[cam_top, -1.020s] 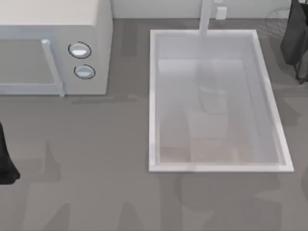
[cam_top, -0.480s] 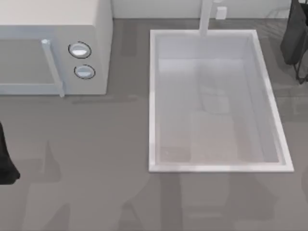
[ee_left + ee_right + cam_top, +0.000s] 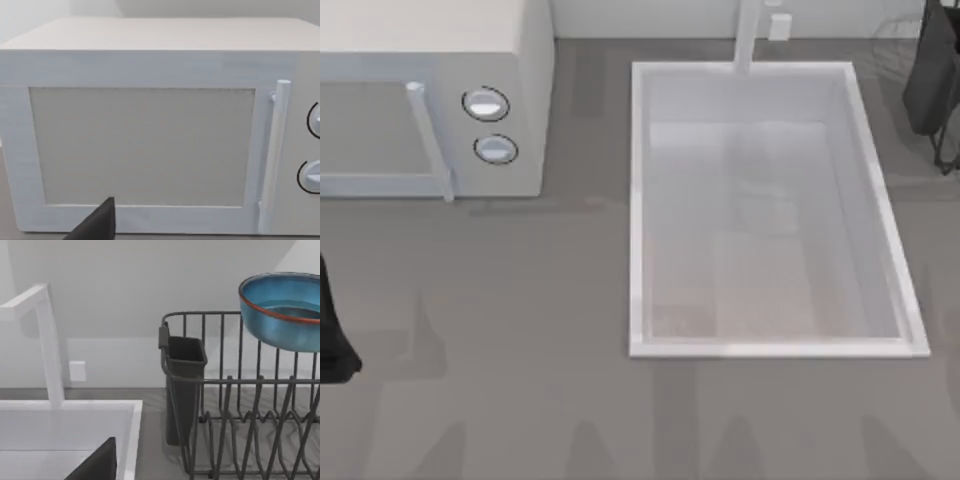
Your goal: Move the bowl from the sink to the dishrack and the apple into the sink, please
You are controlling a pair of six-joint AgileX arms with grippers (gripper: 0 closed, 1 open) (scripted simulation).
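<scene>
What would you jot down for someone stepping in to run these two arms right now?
Left arm: parked at the table's left edge, its wrist camera facing the microwave.
Right arm: at the table's far right, by the dishrack.
Bowl: seen from the right wrist, up above the dishrack's wires; whether it is held or resting cannot be told.
Sink: nothing lying in its basin from above.
Done: bowl is out of the sink.
Left: settle the bowl in the dishrack if it isn't, then find the apple and put it in the sink.
</scene>
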